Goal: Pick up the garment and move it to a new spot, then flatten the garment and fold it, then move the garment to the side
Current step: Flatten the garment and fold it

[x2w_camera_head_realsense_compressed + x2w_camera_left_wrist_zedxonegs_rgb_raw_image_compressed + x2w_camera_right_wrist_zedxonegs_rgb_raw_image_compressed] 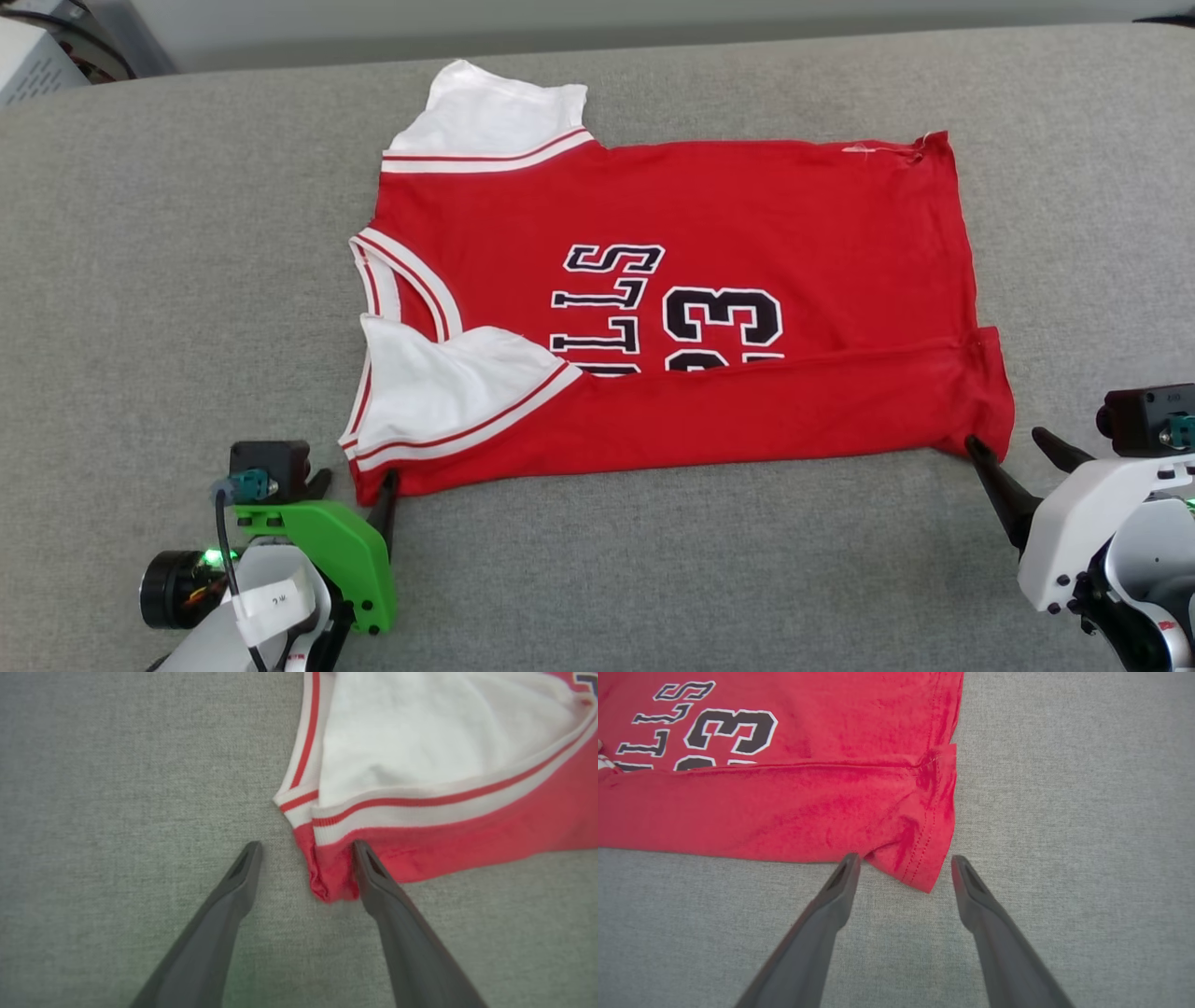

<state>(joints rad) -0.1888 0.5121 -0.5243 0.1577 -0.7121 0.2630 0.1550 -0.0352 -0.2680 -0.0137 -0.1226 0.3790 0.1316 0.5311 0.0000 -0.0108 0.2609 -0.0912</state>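
On the grey cloth-covered table (pixel 140 280), a small red jersey shirt with white short sleeves (pixel 700 215) lies flat, with a tool at each near corner.
The shirt sits in the middle of the table, its neck to the robot's left and its bottom hem to the right. Its near long side is folded up over part of the black letters and number (pixel 672 313). The left tool (pixel 355 485) has its two dark fingers wide apart around the near corner by the white sleeve, and one finger touches the red cloth. The right tool (pixel 1005 439) is wide apart too, with the near hem corner between its fingers.
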